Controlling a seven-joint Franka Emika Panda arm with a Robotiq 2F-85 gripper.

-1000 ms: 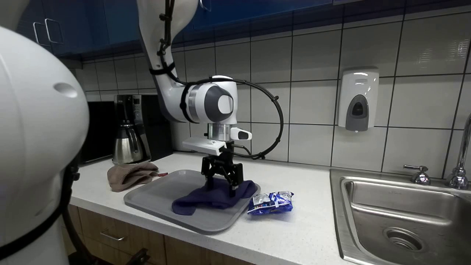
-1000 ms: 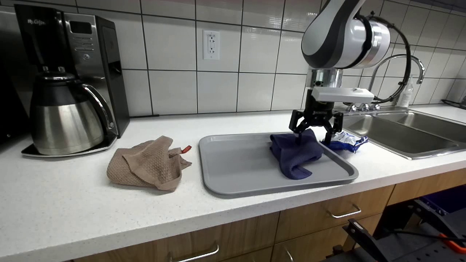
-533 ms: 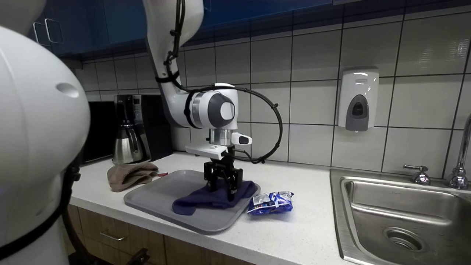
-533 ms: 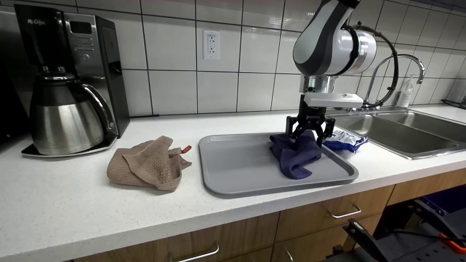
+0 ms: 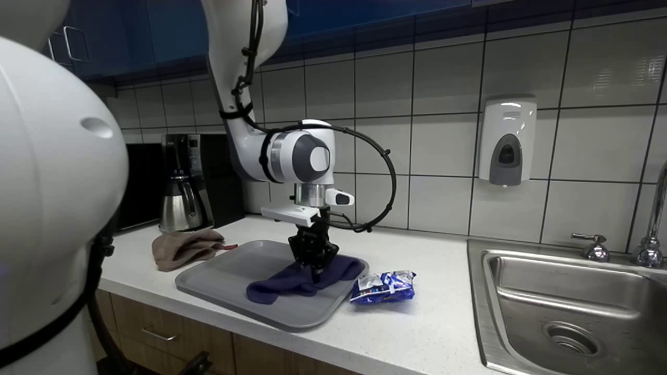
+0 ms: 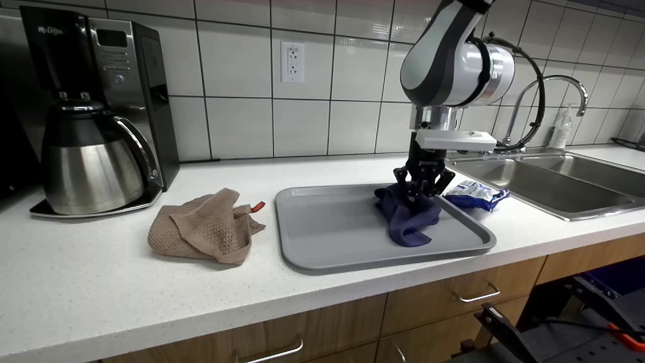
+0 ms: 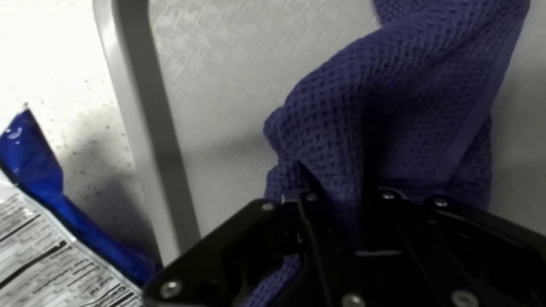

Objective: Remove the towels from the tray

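A crumpled purple towel (image 5: 344,269) (image 6: 410,229) (image 7: 396,81) lies on the grey tray (image 5: 239,265) (image 6: 327,222) (image 7: 147,123), toward the end nearer the sink. My gripper (image 5: 315,275) (image 6: 415,197) (image 7: 345,204) points straight down into it, with the jaws drawn close together. In the wrist view a fold of the purple cloth rises between the fingers, so the gripper is shut on it; the fingertips themselves are buried in cloth. A brown towel (image 5: 182,250) (image 6: 206,229) with a red tag sits bunched on the counter, off the tray.
A blue and silver packet (image 5: 384,287) (image 6: 476,195) (image 7: 55,230) rests on the counter beside the tray's sink-side rim. Past it is the steel sink (image 5: 479,312). A coffee maker (image 6: 95,151) stands beyond the brown towel, and a tiled wall runs behind.
The gripper has come down a little and its jaws have closed from wide apart onto the purple towel, bunching the cloth. Brown towel, tray and packet have stayed put.
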